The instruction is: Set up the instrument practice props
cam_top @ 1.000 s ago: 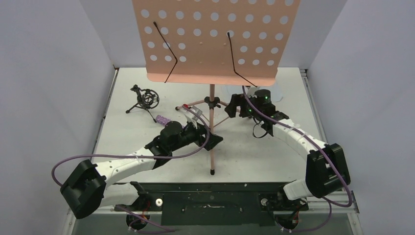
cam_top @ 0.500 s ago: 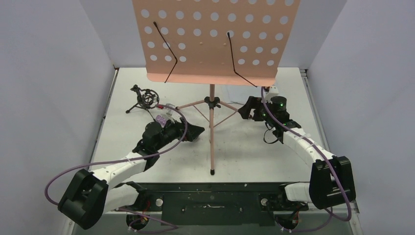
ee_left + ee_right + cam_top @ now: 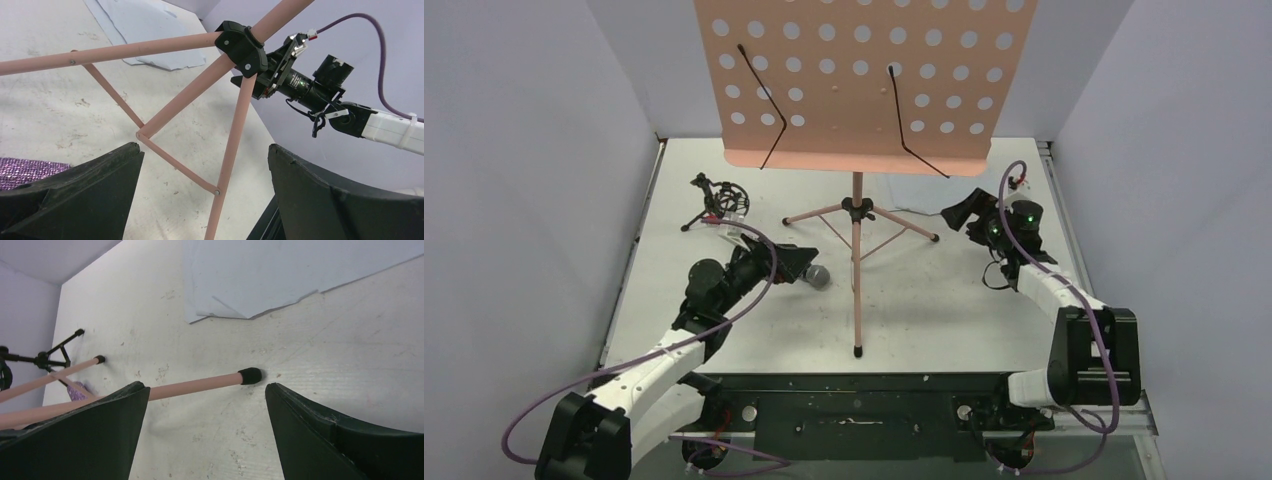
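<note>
Pink music stand (image 3: pixel 857 262) is standing centrally, desk (image 3: pixel 854 100) bare. I'm seeing sheet-music pages (image 3: pixel 280 275) lying flat behind it, microphone (image 3: pixel 818 277) lying just left of its pole, mic holder (image 3: pixel 719 203) sitting far left, unloaded. Left gripper (image 3: pixel 204 150) and right gripper (image 3: pixel 205 390) are gaping wide, gripping nothing.

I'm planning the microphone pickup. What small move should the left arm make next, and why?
Probably shift the left gripper sideways until its open fingers straddle the microphone. The left wrist view shows the purple body lying on the table beside one finger, not in the gap between them.
</note>
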Controlling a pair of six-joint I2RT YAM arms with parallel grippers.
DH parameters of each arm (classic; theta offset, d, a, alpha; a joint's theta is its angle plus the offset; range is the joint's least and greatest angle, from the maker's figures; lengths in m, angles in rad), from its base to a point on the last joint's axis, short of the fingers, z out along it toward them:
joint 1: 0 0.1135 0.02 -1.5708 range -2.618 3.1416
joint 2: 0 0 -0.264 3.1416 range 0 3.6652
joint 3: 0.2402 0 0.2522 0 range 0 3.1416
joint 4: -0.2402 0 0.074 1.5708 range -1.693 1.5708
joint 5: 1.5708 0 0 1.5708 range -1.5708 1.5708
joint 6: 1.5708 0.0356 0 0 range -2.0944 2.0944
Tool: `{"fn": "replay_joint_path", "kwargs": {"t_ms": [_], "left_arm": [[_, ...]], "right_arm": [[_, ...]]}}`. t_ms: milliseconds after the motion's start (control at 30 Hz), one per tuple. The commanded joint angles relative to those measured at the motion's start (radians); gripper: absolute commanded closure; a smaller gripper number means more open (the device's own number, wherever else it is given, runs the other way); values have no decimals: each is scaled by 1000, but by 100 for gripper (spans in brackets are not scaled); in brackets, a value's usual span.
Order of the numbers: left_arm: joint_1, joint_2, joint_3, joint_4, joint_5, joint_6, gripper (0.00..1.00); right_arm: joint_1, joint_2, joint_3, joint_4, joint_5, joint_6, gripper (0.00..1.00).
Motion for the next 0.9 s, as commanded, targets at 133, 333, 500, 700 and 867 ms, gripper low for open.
{"fn": "replay_joint_path", "kwargs": {"t_ms": [133,333,500,700,867], "left_arm": [[39,-135,-29,-32,-75,76,4],[43,-206,40,-193,-88,224,4],[42,-229,158,-402,-136,342,4],[43,-236,290,-621,-229,437,4],[43,-260,294,-641,-224,477,4]], "right_arm": [[-157,122,-24,146,26,168,10],[-228,231,48,56,145,203,10],[-249,307,105,-28,231,199,10],[-268,374,143,-15,241,194,10],[-269,447,209,-11,243,196,5]]}}
